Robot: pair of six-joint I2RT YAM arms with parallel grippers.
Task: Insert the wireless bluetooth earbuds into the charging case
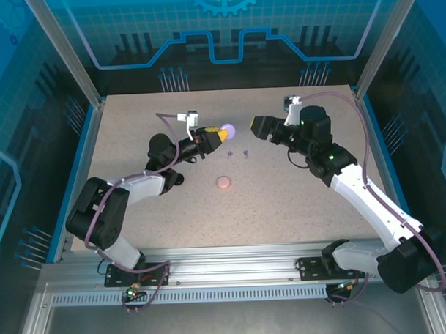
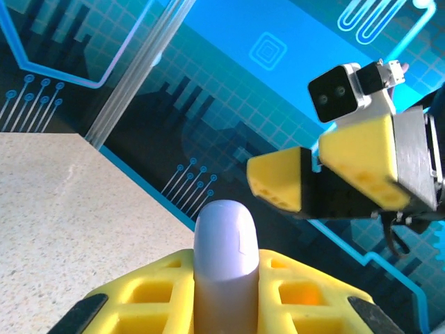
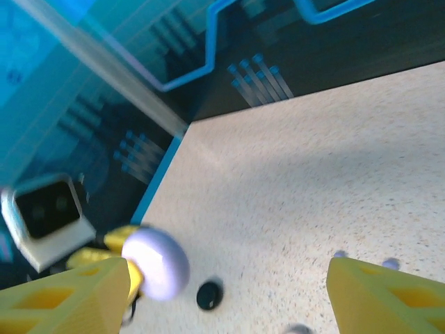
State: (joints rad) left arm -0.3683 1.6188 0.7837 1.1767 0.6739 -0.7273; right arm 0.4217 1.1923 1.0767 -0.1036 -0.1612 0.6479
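In left gripper [image 1: 220, 134], purple case [image 1: 230, 129], contents unseen; pink case [image 1: 223, 182] on table [image 1: 298, 208]

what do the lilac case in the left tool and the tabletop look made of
Rounded lilac charging case: likely smooth plastic, satin finish, soft even sheen. Speckled beige tabletop: matte laminate or stone composite, judging by fine flecks and no glare; which is unclear.

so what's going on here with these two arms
The left gripper is shut on a pale purple round case and holds it out toward the right gripper, which faces it with jaws open and nothing in them. Two tiny earbuds lie on the table just below the grippers, and a pink case sits nearer the arm bases.
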